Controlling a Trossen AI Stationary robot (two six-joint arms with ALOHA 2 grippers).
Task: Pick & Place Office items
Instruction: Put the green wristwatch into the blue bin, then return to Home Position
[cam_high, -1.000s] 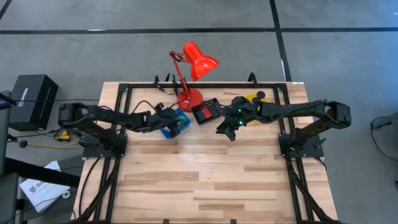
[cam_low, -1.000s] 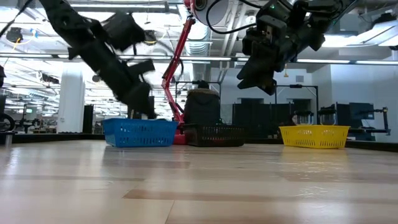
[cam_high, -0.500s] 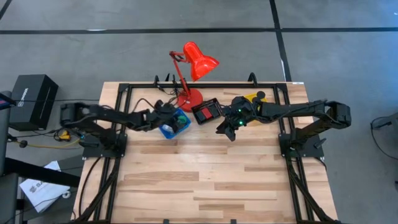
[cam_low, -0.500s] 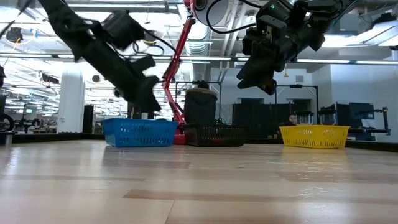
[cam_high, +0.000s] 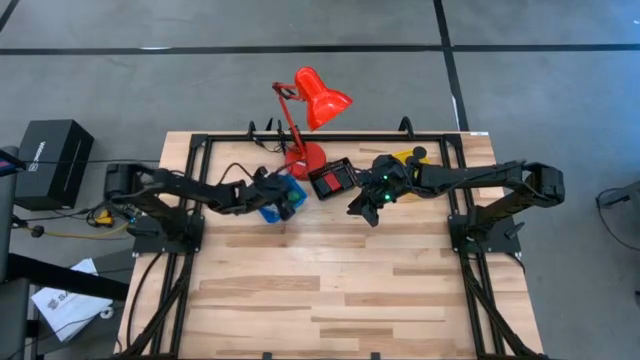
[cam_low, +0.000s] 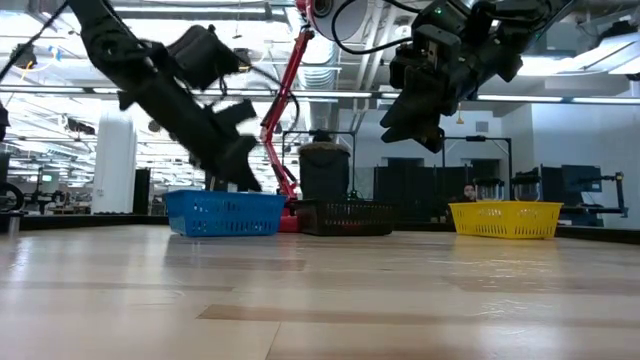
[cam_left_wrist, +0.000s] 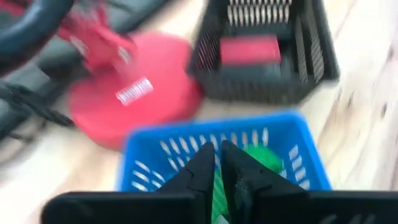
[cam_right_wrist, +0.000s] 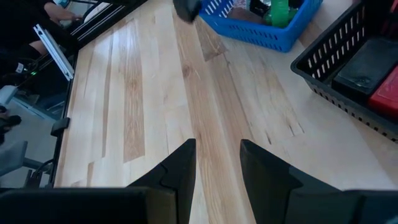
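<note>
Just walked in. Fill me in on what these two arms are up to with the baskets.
The left end effector hangs over the blue basket, its fingers nearly together with nothing between them; a green item lies inside the basket. The right end effector hovers open and empty above bare wood, in front of the black basket, which holds a red block and dark pieces. A yellow basket sits at the far right, and a red desk lamp stands behind the baskets.

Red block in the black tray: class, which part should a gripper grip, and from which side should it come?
Probably from straight above, with the fingers across the red block's shorter width. It lies flat on the floor of the black tray, whose slatted walls stand around it and block any sideways approach.
</note>
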